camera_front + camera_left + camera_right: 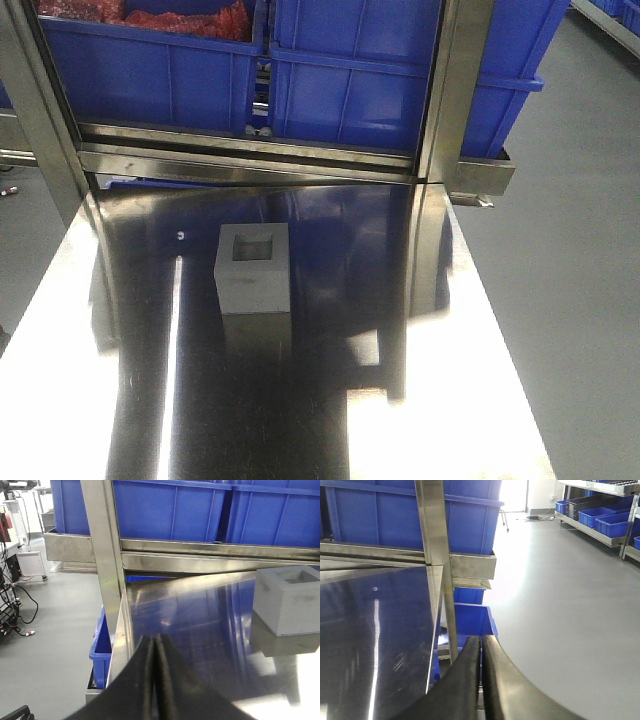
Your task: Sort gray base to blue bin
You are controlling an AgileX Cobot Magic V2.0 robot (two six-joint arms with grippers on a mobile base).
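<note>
Task not begun, as far as the views show. The base (253,268) stands on the surface (420,400) near its middle, recess upward, with nothing touching it. The left claw (155,680) has its fingers pressed together and holds nothing; the base lies ahead of it and to its right, well apart. The right claw (481,680) is likewise pressed together and empty, hanging at the right edge of the surface, and the base does not appear in its view. Left to do, by judgement: approach, grasp, carry and release, which is the whole job. Containers: two stacks of shelf totes stand behind the surface. The left shelf tote (150,80) holds red material (185,18), while the right shelf totes (510,100) show walls only, so their contents are unknown. A low left tote (100,652) sits off the left edge and a low right tote (472,617) off the right edge, both interiors hidden. Which of these is the blue bin cannot be settled here; possibly one of the low pair.
</note>
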